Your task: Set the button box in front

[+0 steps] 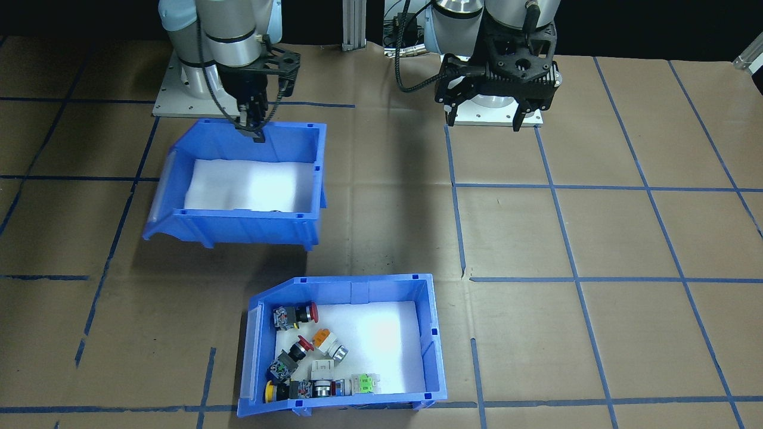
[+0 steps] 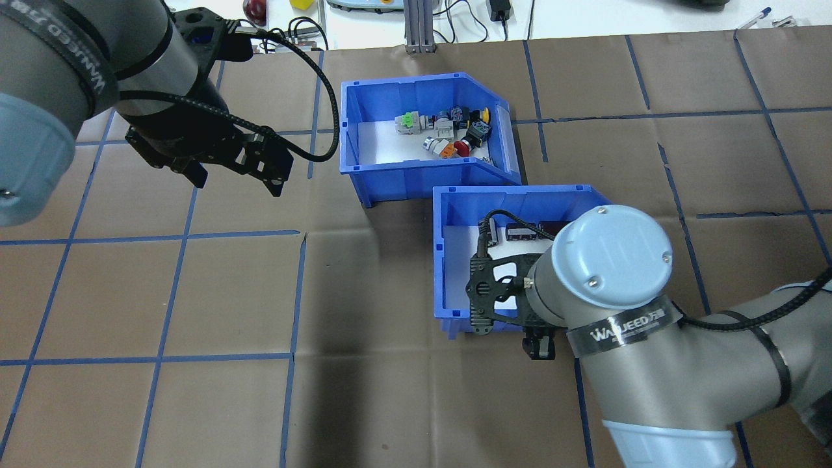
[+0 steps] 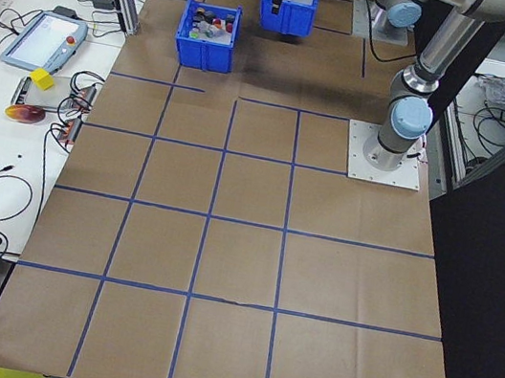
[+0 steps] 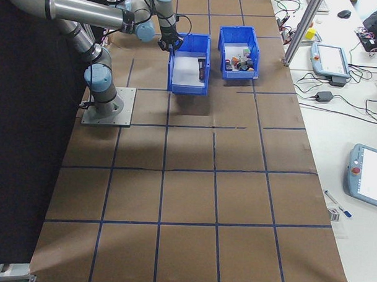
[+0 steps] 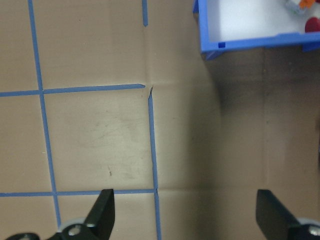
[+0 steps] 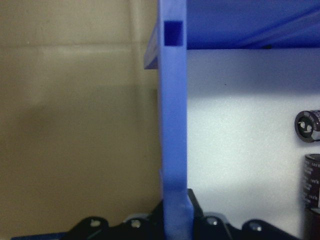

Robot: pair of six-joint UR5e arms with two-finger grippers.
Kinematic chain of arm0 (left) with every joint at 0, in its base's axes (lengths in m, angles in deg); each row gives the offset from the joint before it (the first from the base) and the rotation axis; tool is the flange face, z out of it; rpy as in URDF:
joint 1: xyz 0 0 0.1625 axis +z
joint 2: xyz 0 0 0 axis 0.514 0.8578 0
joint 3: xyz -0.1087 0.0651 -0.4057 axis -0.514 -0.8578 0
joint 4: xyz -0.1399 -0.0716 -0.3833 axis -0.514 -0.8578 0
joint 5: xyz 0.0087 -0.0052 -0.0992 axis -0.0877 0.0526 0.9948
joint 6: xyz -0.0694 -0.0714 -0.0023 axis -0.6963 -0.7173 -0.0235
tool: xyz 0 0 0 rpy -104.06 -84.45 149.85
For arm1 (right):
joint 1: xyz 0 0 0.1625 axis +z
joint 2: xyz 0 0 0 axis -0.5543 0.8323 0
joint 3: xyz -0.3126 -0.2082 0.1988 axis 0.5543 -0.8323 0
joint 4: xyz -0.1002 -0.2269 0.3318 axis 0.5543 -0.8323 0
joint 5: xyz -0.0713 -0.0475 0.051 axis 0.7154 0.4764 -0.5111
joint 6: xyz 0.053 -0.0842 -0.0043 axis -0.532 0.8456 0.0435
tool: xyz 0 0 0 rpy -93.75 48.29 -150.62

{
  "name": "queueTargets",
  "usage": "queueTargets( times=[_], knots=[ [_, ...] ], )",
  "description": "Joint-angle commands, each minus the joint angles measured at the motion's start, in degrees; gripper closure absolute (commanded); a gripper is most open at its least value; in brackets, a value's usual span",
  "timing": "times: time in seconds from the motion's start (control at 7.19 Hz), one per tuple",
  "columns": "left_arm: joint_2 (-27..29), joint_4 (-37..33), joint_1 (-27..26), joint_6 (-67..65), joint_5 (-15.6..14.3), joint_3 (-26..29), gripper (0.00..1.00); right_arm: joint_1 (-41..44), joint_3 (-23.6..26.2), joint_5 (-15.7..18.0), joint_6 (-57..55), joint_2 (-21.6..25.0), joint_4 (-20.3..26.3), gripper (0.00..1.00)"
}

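Button box [image 1: 351, 351] sits flat on the brown-paper worktop [image 1: 596, 238] at the side far from the robot bases, on the operators' side; in the overhead view it is the farther of the two bins [image 2: 426, 130]. White foam liner visible inside; push-button switches [image 1: 304, 357] with red, orange, yellow and green parts lie bunched toward its sloped, open-fronted end. Neither gripper touches it. Second blue bin [image 1: 244, 185] is nearer the robot; in the overhead view one of its corners lies just beside a corner of the button box. It also has a white liner, with black cylinders [image 2: 523, 231] lying in it, partly hidden by the right arm. Right gripper [image 1: 255, 128] is closed on the wall of this second bin on the robot's side; the right wrist view shows the blue wall [image 6: 174, 125] running edge-on down between the fingers. In the front-facing view a shadow spreads on the paper beneath this bin; cannot tell for certain whether it is clear of the worktop. Left gripper [image 1: 486, 119] hangs over bare paper near the left arm's base, well apart from both bins, fingers spread wide with nothing between them; the left wrist view shows only paper and blue tape lines [image 5: 152, 140] beneath, with a corner of the button box [image 5: 250, 42] at the upper edge.
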Motion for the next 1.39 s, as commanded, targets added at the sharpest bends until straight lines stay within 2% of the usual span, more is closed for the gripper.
queueTargets(
  times=[0.0, 0.28, 0.42, 0.56, 0.7, 0.83, 0.97, 1.11, 1.25],
  knots=[
    [-1.84, -0.45, 1.36, 0.19, 0.58, -0.59, 0.01, 7.03, -0.08, 0.38, -4.85, -4.65, -4.86, 0.94],
    [-1.15, -1.24, 1.63, -2.73, -0.56, 0.45, 0.01, 8.98, -0.08, 0.38, -5.12, -7.73, -7.77, 0.92],
    [-0.79, -1.33, 1.45, -2.55, -5.18, 0.21, 0.01, 9.07, 0.01, 0.29, -6.26, -8.18, -7.61, 0.90],
    [-0.18, -1.33, 1.36, -2.73, -3.66, -0.23, 0.00, 9.07, 0.01, 0.29, -6.44, -8.71, -7.69, 0.82],
    [0.09, -1.33, 1.45, -2.47, -0.60, -0.93, 0.00, 9.07, -0.08, 0.20, -6.62, -8.80, -7.69, 0.60],
    [0.44, -1.33, 1.45, -2.03, -0.57, -0.85, 0.00, 8.99, -0.51, 0.11, -7.40, -8.63, -7.78, 0.01],
    [0.62, -1.42, 1.28, -1.33, -0.92, -0.85, 0.00, 8.99, -2.61, 0.55, -7.59, -8.02, -6.04, 0.00],
    [0.62, -1.51, 1.19, -1.24, -1.09, -0.85, 0.00, 8.81, -5.59, 0.64, -7.67, -7.75, -0.72, 0.00],
    [0.62, -1.42, 1.19, -0.02, -1.10, -0.85, 0.00, 8.20, -9.71, 0.64, -7.59, -6.79, 7.17, 0.00]
  ],
)
